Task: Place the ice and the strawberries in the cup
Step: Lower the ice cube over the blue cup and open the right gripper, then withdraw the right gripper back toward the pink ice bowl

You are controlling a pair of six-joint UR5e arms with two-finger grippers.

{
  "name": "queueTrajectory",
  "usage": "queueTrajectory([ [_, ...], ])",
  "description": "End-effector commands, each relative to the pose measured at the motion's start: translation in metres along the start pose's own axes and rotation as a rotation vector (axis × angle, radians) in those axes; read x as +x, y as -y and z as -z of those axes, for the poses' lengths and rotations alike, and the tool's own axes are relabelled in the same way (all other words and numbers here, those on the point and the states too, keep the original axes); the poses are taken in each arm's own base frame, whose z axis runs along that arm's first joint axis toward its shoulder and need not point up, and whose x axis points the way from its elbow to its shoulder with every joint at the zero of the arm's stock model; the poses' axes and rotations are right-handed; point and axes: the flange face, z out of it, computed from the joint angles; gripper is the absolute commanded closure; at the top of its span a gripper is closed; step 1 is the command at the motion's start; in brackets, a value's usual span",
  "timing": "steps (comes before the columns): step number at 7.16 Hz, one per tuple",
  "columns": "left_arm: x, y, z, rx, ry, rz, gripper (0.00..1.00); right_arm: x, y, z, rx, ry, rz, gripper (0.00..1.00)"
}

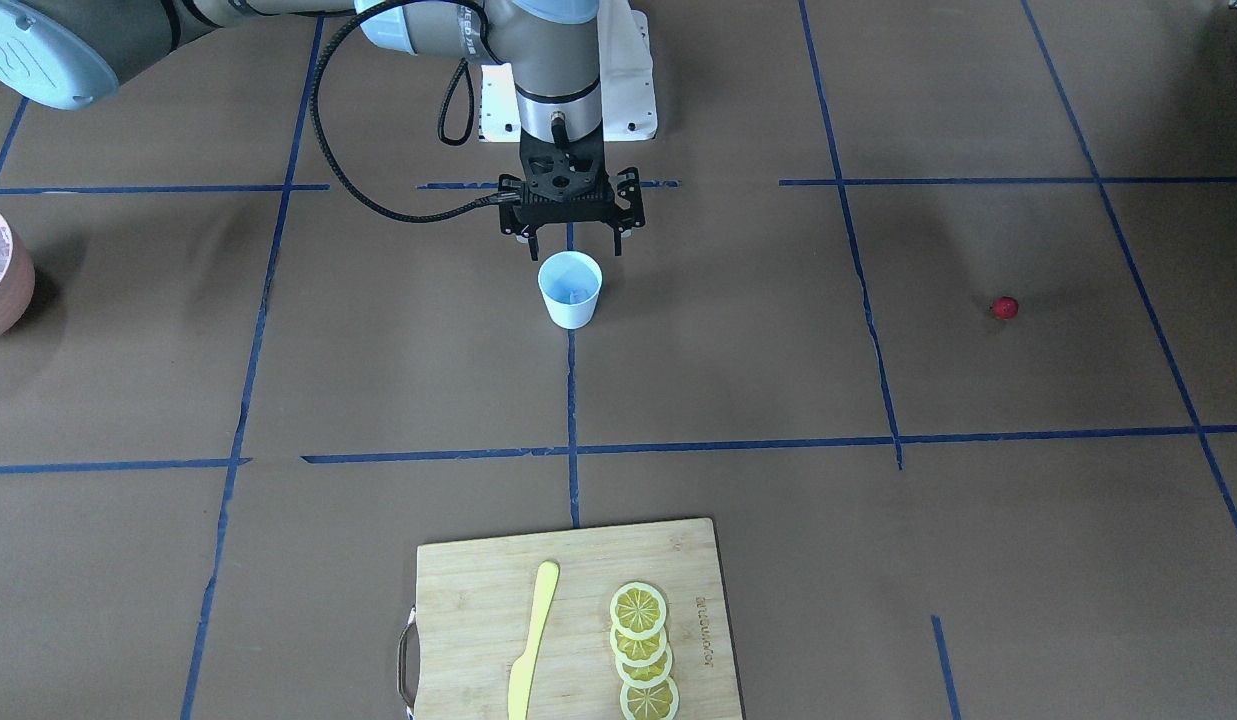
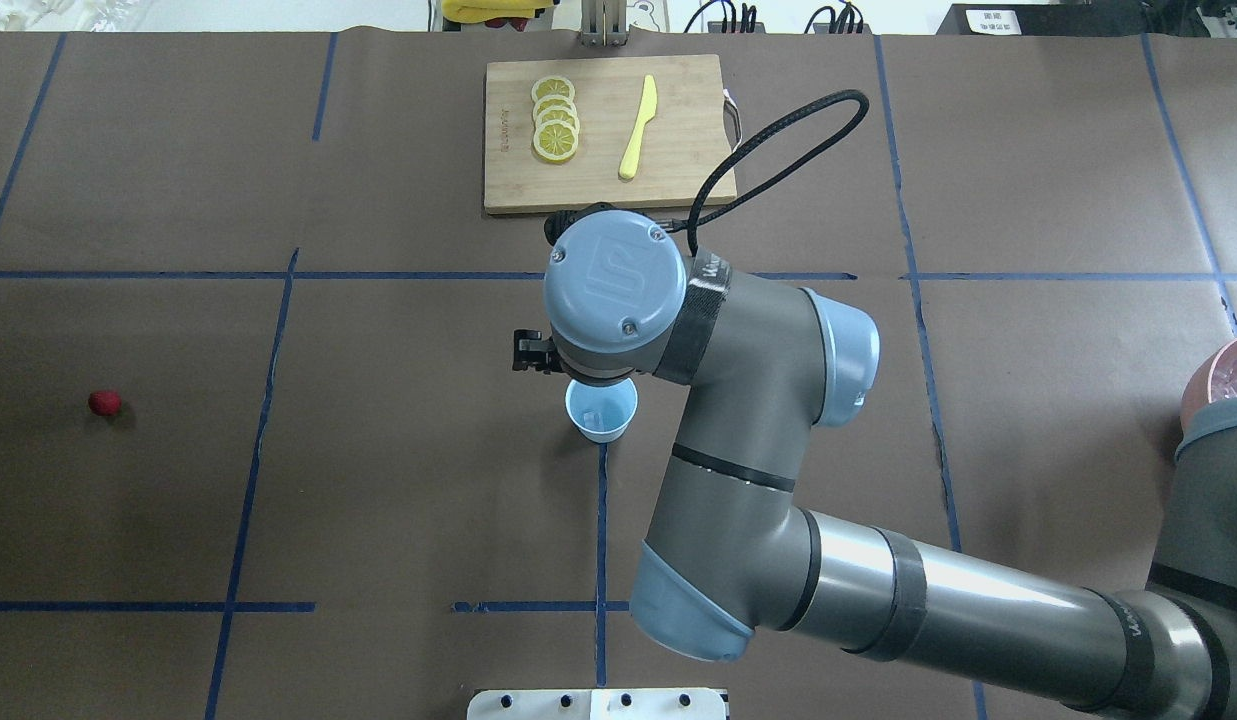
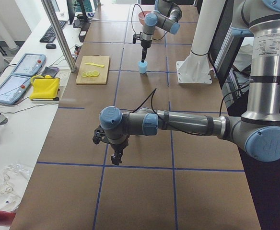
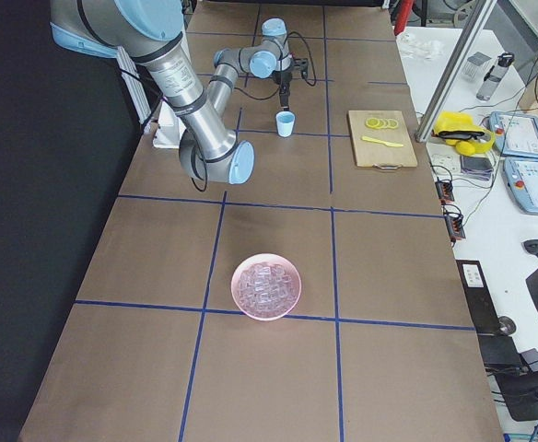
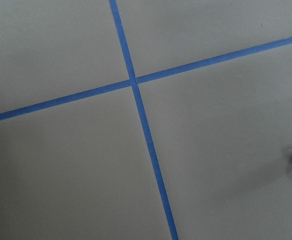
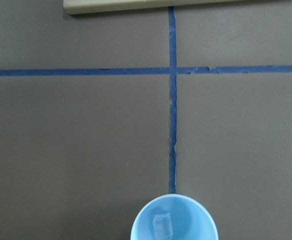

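1 clear ice cube (image 6: 161, 224) lies at the bottom of the pale-blue cup (image 1: 570, 290), which stands upright directly beneath the right gripper (image 1: 575, 248). That gripper points straight down with its jaws spread wide and nothing between them. Its fingertips (image 1: 534, 252) hang above the rim without touching it. In the right wrist view the cup's mouth shows at the bottom edge, on a blue tape line (image 6: 172, 125).

The strawberry (image 1: 1004, 307) lies alone on the brown table (image 1: 738, 330), well apart from the right jaws and far off toward the robot's left. It also shows at the right edge of the left wrist view, cut by the frame, near a crossing of 2 tape lines. The left gripper (image 3: 116, 157) points down above the table on that side. It shows only in the side view, so I cannot tell whether its jaws are spread or closed, nor how near the berry they are.

Far on the other side of the right jaws, toward the robot's right, a pink bowl (image 4: 267, 317) holds a heap of ice (image 4: 266, 284). Beyond the right jaws, away from the robot's base, a wooden cutting board (image 1: 478, 600) carries 4 overlapping lemon slices (image 1: 640, 640) and a yellow knife (image 1: 532, 640), side by side but apart.
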Motion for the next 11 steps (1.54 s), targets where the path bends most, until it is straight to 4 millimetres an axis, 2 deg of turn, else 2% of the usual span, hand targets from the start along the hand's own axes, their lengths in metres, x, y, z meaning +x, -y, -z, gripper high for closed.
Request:
queueTrajectory([
  [1,0.000,0.000,0.000,0.000,0.000,-0.001,0.00,0.062,0.024,0.002,0.034,-0.040,0.190,0.00],
  [3,0.000,0.000,0.000,0.001,0.000,-0.002,0.00,0.149,0.036,0.013,0.050,-0.086,0.306,0.00],
  [4,0.000,0.000,0.000,0.001,0.000,-0.002,0.00,0.207,0.046,0.022,0.002,-0.080,0.336,0.00],
  [5,0.001,0.001,0.001,0.002,0.000,-0.003,0.00,0.268,0.058,0.038,-0.066,-0.045,0.269,0.00],
  [6,0.001,0.001,0.002,0.004,0.001,-0.005,0.00,0.331,0.068,0.049,-0.108,-0.046,0.273,0.00],
  [7,0.001,0.001,0.002,0.004,0.001,-0.005,0.00,0.399,0.072,0.057,-0.134,-0.074,0.357,0.00],
  [8,0.001,0.001,0.002,0.004,0.001,-0.005,0.00,0.459,0.073,0.067,-0.163,-0.078,0.413,0.00],
  [9,0.001,0.001,0.002,0.004,0.001,-0.005,0.00,0.516,0.066,0.077,-0.194,-0.064,0.465,0.00],
  [10,0.001,0.001,0.002,0.004,0.001,-0.005,0.00,0.560,0.059,0.089,-0.206,-0.047,0.551,0.00],
  [11,0.001,0.001,0.002,0.004,0.001,-0.005,0.00,0.596,0.043,0.090,-0.238,-0.047,0.657,0.00],
])
